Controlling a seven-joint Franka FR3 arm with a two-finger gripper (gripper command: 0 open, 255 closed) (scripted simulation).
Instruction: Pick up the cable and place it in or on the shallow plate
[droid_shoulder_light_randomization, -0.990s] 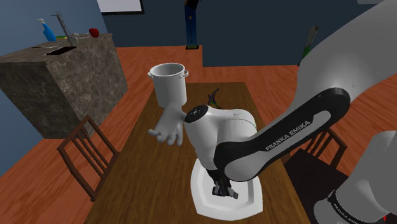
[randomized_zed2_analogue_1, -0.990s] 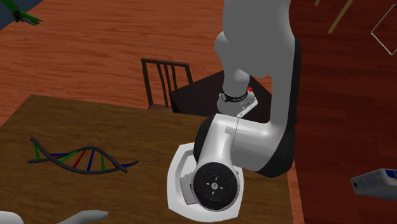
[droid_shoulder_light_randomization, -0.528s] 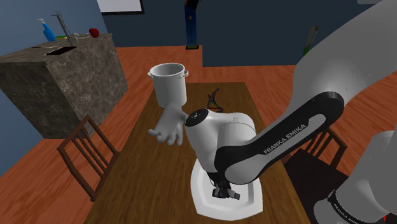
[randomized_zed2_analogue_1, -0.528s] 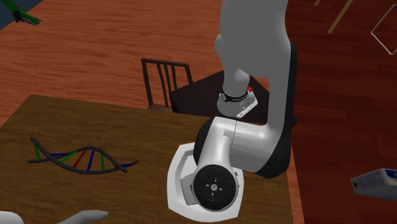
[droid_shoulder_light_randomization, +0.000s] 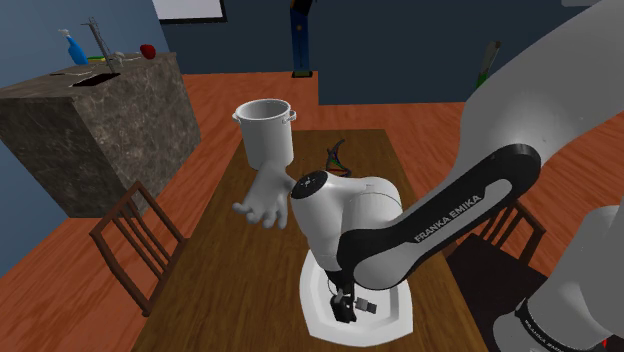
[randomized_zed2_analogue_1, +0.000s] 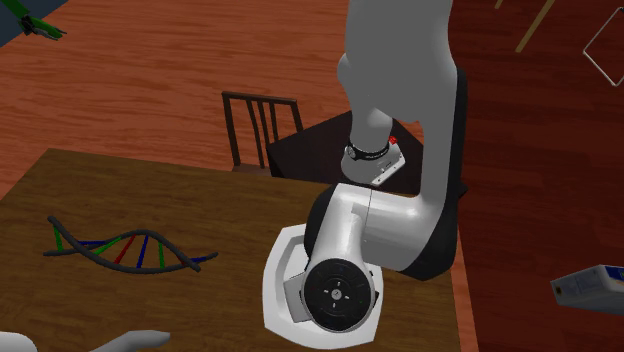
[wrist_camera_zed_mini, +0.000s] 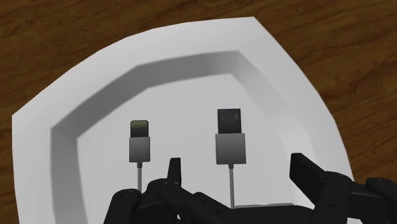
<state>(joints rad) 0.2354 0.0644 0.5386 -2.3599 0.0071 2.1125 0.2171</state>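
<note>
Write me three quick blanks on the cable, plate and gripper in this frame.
1. The cable lies in a plate coloured ____.
2. The cable shows ____ plugs, side by side.
3. The gripper above it is ____, its fingers apart and touching no plug.

Missing words: white; two; open.

Your arm (droid_shoulder_light_randomization: 450, 215) bends down over the shallow plate (droid_shoulder_light_randomization: 325, 326) on the wooden counter (droid_shoulder_light_randomization: 225, 290).
You see the black gripper (droid_shoulder_light_randomization: 345, 306) low over the white plate, with a small dark end of the cable (droid_shoulder_light_randomization: 367, 306) lying in it just beside the gripper. Farther along the counter stand a white pot (droid_shoulder_light_randomization: 265, 135) and a white hand-shaped object (droid_shoulder_light_randomization: 263, 203); a chair (droid_shoulder_light_randomization: 138, 240) stands at the shoulder view's left.
</note>
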